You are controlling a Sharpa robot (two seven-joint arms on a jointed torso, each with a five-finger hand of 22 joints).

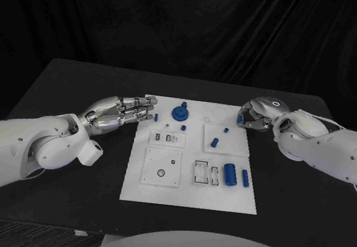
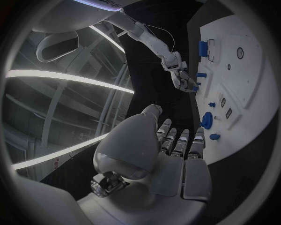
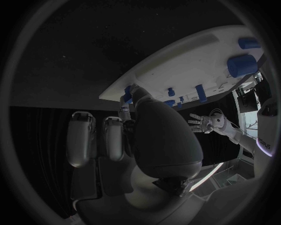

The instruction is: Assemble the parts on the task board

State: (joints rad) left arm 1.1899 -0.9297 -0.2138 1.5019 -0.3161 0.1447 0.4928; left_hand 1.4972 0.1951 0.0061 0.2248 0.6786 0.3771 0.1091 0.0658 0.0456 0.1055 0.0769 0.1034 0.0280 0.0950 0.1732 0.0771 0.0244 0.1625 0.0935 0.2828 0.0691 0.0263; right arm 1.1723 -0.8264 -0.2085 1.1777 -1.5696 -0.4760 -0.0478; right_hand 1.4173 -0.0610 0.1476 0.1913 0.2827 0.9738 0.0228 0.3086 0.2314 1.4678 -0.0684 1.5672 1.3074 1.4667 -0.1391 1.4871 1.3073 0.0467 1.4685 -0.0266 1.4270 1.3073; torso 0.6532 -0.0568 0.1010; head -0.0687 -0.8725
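While loose blue parts lie across the board at the bench's centre, assembly seemingly barely begun, the right hand pinches a small blue piece at the far edge, the left hand empty, fingers extended.

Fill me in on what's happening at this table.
A two-armed robot is working at a white task board that carries small blue parts. Its right hand is at the board's far right corner, apparently pinching a blue part. Its left hand hovers beside the board's left edge, holding nothing.
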